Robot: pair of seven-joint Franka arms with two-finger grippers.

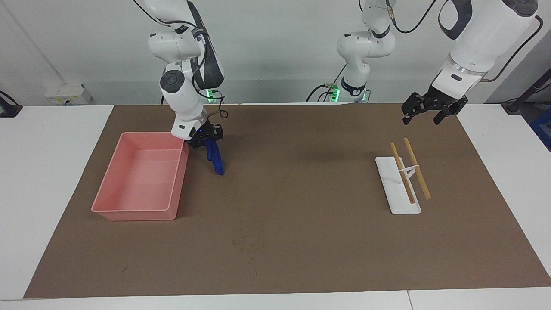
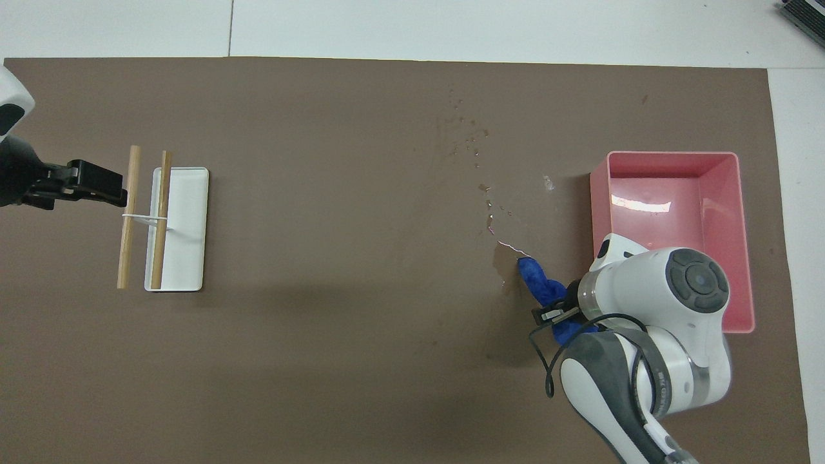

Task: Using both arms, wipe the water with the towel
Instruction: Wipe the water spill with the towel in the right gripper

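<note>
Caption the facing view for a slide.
Right gripper drags small royal-blue fuzzy towel beside pink plastic tray; left gripper waits open.
</note>
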